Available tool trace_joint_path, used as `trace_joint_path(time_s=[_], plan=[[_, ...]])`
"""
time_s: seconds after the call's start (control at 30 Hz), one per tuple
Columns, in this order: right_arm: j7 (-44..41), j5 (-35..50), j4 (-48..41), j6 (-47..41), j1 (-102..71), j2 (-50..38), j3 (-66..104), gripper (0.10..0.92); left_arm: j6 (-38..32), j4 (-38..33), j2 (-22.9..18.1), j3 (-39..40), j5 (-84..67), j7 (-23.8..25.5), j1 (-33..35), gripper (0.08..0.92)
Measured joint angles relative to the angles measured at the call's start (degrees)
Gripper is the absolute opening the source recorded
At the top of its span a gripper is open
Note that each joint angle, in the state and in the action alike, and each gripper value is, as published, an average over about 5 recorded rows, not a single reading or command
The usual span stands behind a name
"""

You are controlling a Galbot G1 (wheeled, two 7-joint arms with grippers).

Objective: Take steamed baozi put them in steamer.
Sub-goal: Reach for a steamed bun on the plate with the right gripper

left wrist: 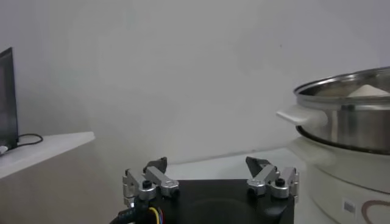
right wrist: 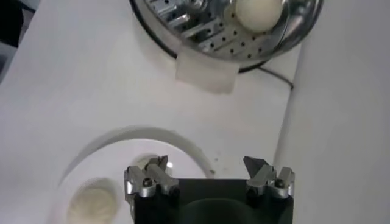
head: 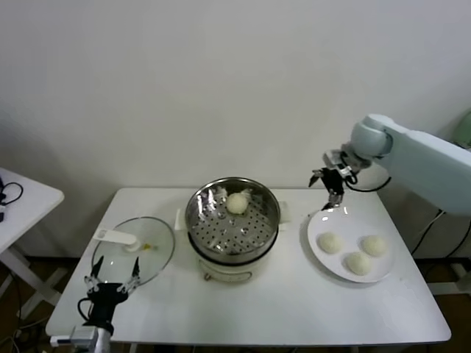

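**One bun in, three on the plate**

One bun (head: 236, 203) sits in the steamer (head: 232, 229); three buns (head: 330, 242) lie on the plate (head: 321, 223). My right gripper (head: 335, 179) hangs wide open and empty above the plate's far rim. My left gripper (head: 112, 282) waits open near the lid (head: 134, 251) on the worktop (head: 294, 309).

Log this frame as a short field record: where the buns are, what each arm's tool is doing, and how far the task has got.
in steamer: one cream-white round baozi on the perforated tray of the shiny steel steamer pot
on plate: three baozi on the flat white plate
right tool: open, empty, above the plate's far edge
left tool: open, parked at the table's near-left, by the round glass lid
progress: one of four placed
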Motion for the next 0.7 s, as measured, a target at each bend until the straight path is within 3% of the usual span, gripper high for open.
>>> trace_joint_path(time_s=[0.7], plan=[[2.07,-5.55,-10.66,0.48,-15.8,2.27,8.09,0.823,-0.4,-0.02,-0.48,-0.75,-0.38,-0.27,1.1,0.823]])
